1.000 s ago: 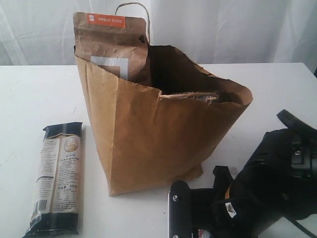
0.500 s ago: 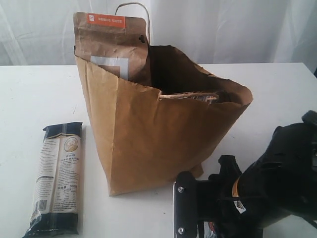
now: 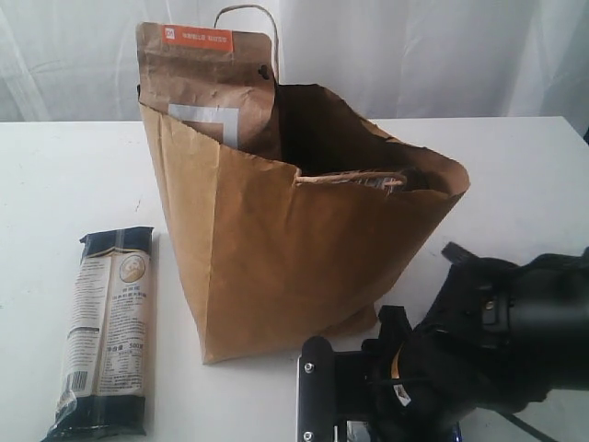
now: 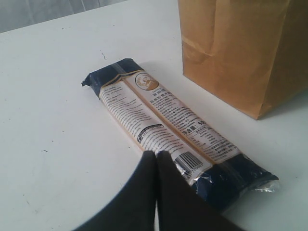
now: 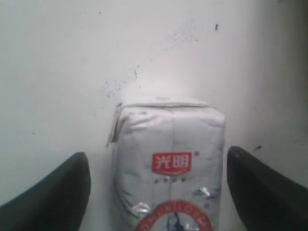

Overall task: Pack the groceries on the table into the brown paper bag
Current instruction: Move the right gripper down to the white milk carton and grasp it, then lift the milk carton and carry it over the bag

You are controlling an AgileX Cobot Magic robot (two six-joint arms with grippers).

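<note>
Small white-blue packet [image 5: 168, 163] lies flat on the surface [image 5: 57, 72] near its front edge, between the right pincer's [image 5: 156, 168] wide-spread fingers, touching neither. Brown paper bag [image 3: 294, 258] stands mid-surface, the brown windowed pouch [image 3: 212, 83] upright inside. Long dark-blue noodle packet [image 4: 168, 127] lies toward the front-left corner; the left pincer [image 4: 156, 158], fingers pressed together and empty, is at its barcode end.

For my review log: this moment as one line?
right pincer open astride small white-blue packet | left pincer shut by long dark-blue noodle packet
</note>
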